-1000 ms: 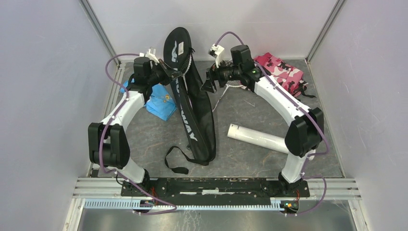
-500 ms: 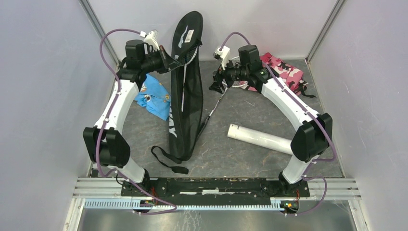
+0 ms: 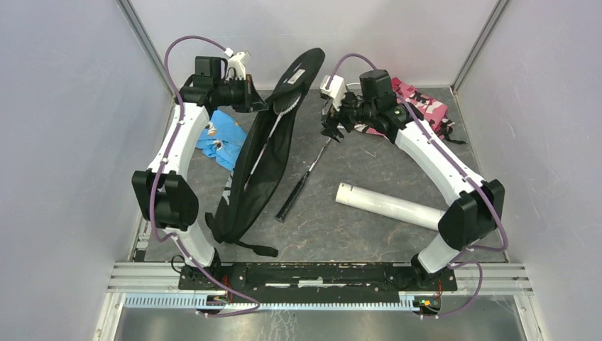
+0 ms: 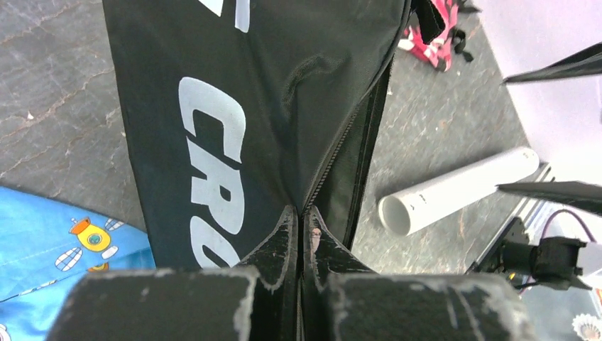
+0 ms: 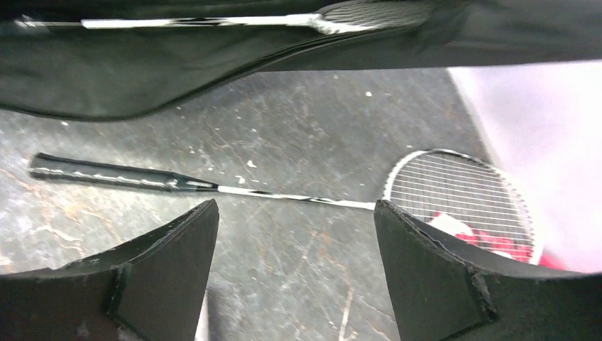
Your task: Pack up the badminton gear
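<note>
The long black racket bag (image 3: 263, 156) leans diagonally from the back wall down to the table's left front. My left gripper (image 3: 260, 105) is shut on its zipper edge (image 4: 302, 210), holding the mouth up. One silver racket (image 3: 282, 108) lies inside the opened bag. A second racket (image 3: 307, 177) lies on the table, with its black handle (image 5: 106, 173) pointing forward and its head (image 5: 461, 202) by the pink cloth. My right gripper (image 3: 332, 129) hovers open above its shaft (image 5: 294, 213), with nothing between the fingers. The white tube (image 3: 389, 206) lies at the right front.
A pink camouflage cloth (image 3: 420, 104) sits at the back right under the right arm. A blue printed cloth (image 3: 220, 139) lies left of the bag, below my left arm. The bag's strap (image 3: 255, 247) trails near the front rail. Walls close in behind and on both sides.
My left gripper has swung the bag's top to the right and its foot to the left, uncovering the second racket on the table. The right gripper shifted slightly right and stayed open.
</note>
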Motion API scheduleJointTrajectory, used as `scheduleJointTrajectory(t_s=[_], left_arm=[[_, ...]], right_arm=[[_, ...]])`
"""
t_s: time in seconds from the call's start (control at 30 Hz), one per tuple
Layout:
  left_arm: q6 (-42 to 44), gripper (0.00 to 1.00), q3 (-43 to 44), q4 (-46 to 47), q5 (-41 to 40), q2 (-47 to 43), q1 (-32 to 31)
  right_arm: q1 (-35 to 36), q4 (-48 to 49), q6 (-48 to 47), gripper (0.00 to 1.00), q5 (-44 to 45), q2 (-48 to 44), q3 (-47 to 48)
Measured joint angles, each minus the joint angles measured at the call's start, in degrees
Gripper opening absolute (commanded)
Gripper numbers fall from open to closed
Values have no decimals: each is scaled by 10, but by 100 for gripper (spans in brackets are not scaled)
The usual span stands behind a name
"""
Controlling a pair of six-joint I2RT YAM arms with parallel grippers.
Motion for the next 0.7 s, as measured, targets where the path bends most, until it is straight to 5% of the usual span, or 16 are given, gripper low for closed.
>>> scheduleJointTrajectory(t_s=[0.33,0.7], left_arm=[[52,2,13,-41,-13,16,0],[-1,2,-52,51,-51,15,0]], right_arm=[[0,-8,-49,90,89,-63,-25],[-56,115,165,86,126,17,-113]])
